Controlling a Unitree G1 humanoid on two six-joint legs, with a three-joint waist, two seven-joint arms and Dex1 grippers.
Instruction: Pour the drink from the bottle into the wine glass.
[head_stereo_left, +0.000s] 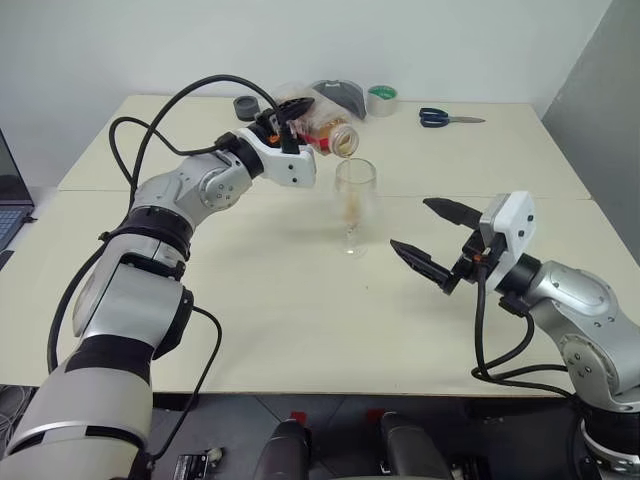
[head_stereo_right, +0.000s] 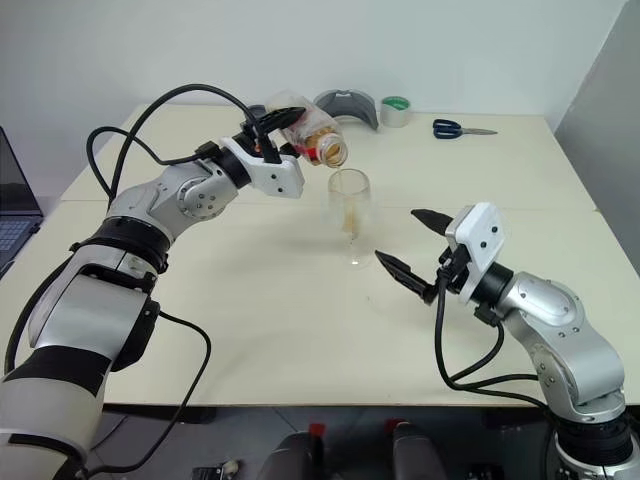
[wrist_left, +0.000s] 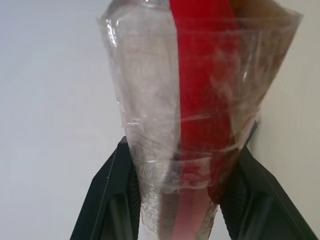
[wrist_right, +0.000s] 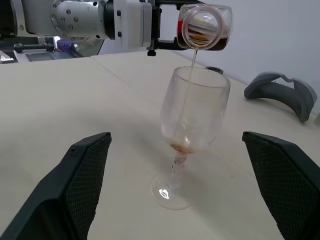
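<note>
Bottle (head_stereo_right: 312, 139) — clear plastic with a red label strip, tipped nearly on its side at upper centre of the right eye view, mouth pointing down toward the glass rim. It was clamped by its lower body between the black fingers of the left tool (head_stereo_right: 268, 132). Some reddish-brown drink (wrist_right: 218, 44) lay pooled along its lower side, and a thin stream ran from the mouth into the glass.

Wine glass (head_stereo_right: 349, 212) — clear, stemmed, upright on the desk just below the bottle mouth, at centre frame. A small amount of the same brown liquid sat at the bottom of its bowl; the rest of the bowl was unfilled.

Right tool (head_stereo_right: 412, 243) — lower right of centre, fingers spread wide and grasping nothing, pointing toward the glass but apart from it.

Desk (head_stereo_right: 250, 320) — pale cream top with a seam running across it. Along the far edge: a grey curved object (head_stereo_right: 347, 105), a roll of tape (head_stereo_right: 396, 110) with a green core, and blue-handled scissors (head_stereo_right: 457, 128) at upper right. A laptop (head_stereo_right: 15, 225) showed at the left edge.

Room — plain white wall behind the desk, a grey panel at far right.
</note>
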